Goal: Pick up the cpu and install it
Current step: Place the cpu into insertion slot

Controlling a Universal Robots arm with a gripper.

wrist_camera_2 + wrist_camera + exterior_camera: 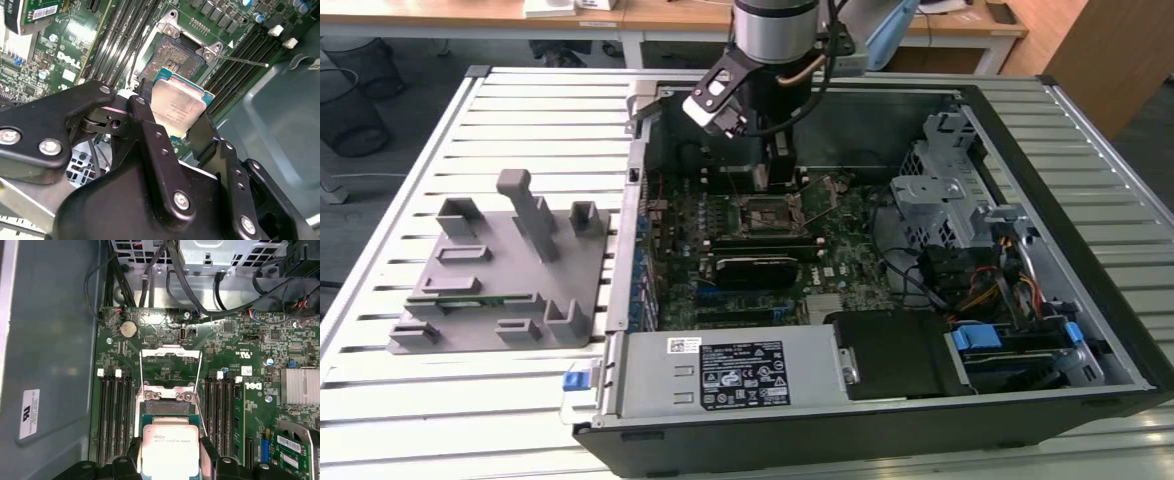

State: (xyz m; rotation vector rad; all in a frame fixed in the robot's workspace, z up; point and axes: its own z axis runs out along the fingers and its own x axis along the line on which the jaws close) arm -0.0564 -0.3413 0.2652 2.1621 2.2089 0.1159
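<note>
The cpu [179, 102] is gripped between the two black fingers [145, 117] of the gripper [172, 120], which are closed on its opposite edges. Its silvery top is seen at a slant in the second wrist view, with a thin green rim showing along the far edge. In the first wrist view the gripper [170, 462] is cut off by the picture's edge, and the nearer part of the cpu [169, 447] is cut off with it. The cpu is held over the open socket [172, 57], apart from it. Part of the socket is hidden behind the cpu in both wrist views. The load frame [170, 362] is seen folded open beyond the socket [167, 399]. Memory slots [114, 415] are ranged on either side of it on the motherboard [235, 340]. In the exterior view the gripper [775, 172] is seen inside the open computer case [1067, 250], its fingertips hard to make out against the dark board. A grey fixture block [507, 270] is set on the slatted table [400, 420], to the exterior view's left of the case.
</note>
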